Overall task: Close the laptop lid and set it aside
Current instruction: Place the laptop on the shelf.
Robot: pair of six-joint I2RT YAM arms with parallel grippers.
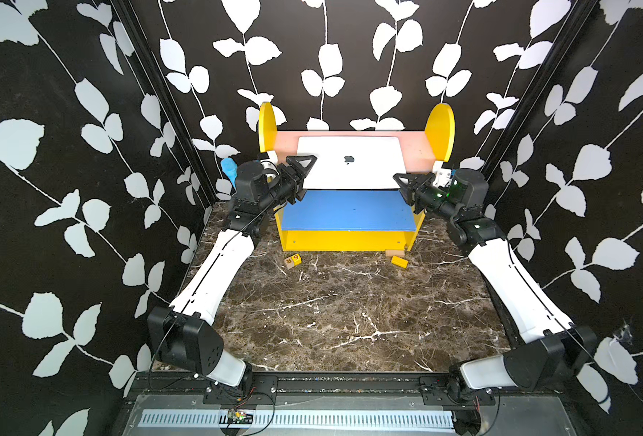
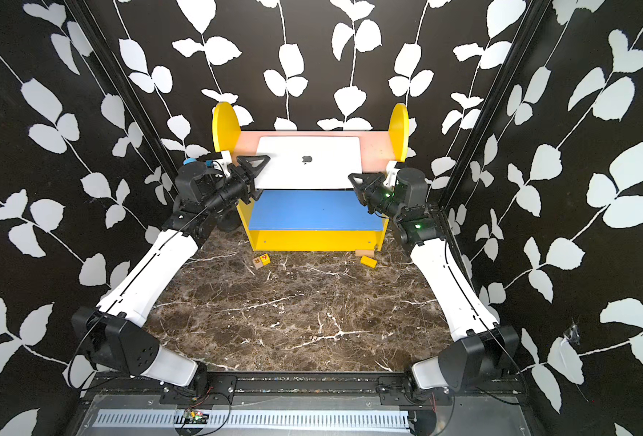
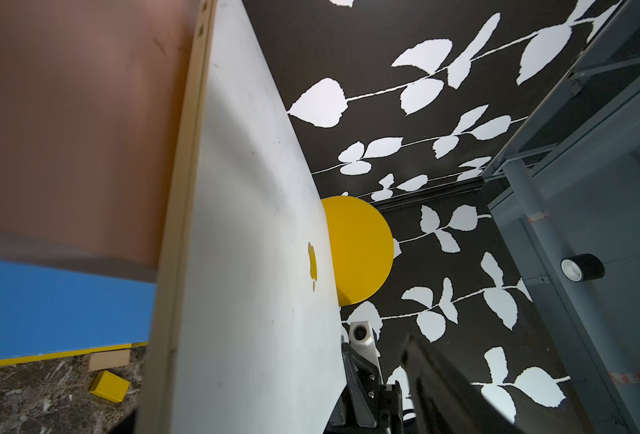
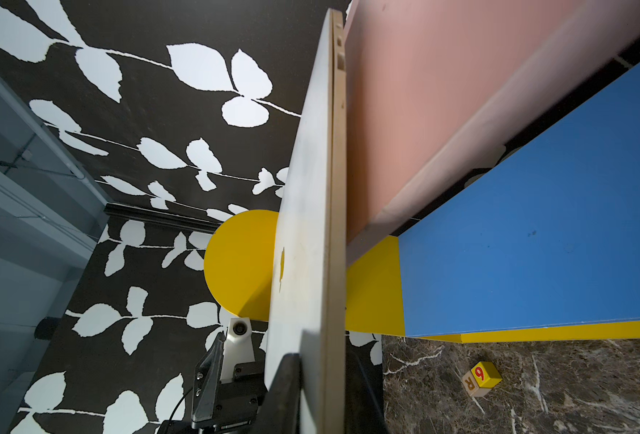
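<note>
The silver-white laptop [image 1: 365, 166] [image 2: 323, 170] is closed, its lid up with the dark apple logo showing. It rests over the pale pink shelf board [image 1: 418, 149], and its front edge reaches out above the blue shelf [image 1: 346, 209]. My left gripper [image 1: 301, 166] [image 3: 273, 406] straddles the laptop's left edge with its jaws open. In the left wrist view one finger [image 3: 435, 383] stands well off the lid. My right gripper [image 1: 406, 182] [image 4: 324, 394] is shut on the laptop's right front corner, one finger [image 4: 286, 394] on the lid and the other underneath.
The yellow shelf unit [image 1: 346, 239] has round yellow end panels [image 1: 267, 126] [image 1: 440, 130] flanking the laptop. On the marble table [image 1: 350, 321] in front lie a lettered cube [image 1: 292, 260], a yellow block [image 1: 399, 261] and a tan piece [image 1: 393, 252]. A blue object [image 1: 229, 168] sits behind the left arm.
</note>
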